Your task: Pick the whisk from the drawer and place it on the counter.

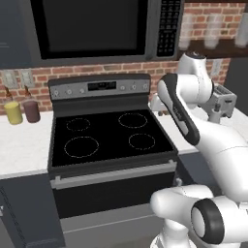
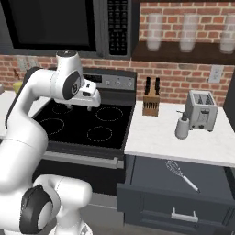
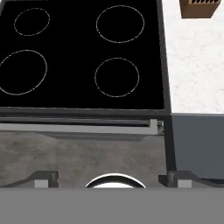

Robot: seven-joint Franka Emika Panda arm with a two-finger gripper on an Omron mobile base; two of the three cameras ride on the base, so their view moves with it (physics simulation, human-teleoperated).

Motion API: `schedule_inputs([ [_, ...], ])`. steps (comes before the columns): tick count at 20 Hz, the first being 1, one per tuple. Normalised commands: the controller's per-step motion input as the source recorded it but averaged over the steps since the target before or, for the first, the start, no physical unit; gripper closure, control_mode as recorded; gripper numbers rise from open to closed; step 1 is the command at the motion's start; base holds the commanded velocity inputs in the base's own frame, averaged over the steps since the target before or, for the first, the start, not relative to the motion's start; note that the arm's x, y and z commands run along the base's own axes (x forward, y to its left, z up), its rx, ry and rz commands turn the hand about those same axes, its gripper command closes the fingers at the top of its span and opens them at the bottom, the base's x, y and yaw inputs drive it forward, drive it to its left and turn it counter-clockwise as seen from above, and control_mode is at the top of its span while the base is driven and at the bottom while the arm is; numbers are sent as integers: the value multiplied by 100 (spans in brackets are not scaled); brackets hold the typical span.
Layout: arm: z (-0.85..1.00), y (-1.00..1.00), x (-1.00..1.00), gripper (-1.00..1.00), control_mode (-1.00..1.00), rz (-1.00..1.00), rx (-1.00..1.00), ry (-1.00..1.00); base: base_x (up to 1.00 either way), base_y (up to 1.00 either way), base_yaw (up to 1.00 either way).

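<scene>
The whisk (image 2: 182,175), slim and silver with a pale handle, lies flat in the open drawer (image 2: 183,204), its wire head toward the back left. This dark grey-blue drawer stands pulled out under the white counter (image 2: 160,133), right of the stove. My gripper (image 2: 75,106) hangs over the black stovetop (image 2: 87,124), well left of the drawer and higher than it. In the hand view my gripper (image 3: 111,178) is open with nothing between its fingertips (image 3: 43,179), looking down at the stove's front edge. A part of the drawer (image 3: 197,144) shows at the right of that view.
On the counter right of the stove stand a wooden knife block (image 2: 150,103), a grey bottle (image 2: 182,127) and a toaster (image 2: 201,110). A yellow bottle (image 1: 13,112) and a maroon bottle (image 1: 31,110) sit on the left counter. A microwave (image 1: 97,26) hangs above the stove.
</scene>
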Motion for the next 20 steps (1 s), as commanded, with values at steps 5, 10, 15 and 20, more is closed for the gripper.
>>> schedule_inputs([
  [5,0,0,0,-100,100,0,0,0,53,7,0],
  [10,0,0,0,-100,100,0,0,0,56,20,0],
  [15,0,0,0,-100,100,0,0,0,36,27,0],
  [20,0,0,0,-100,100,0,0,0,12,3,0],
])
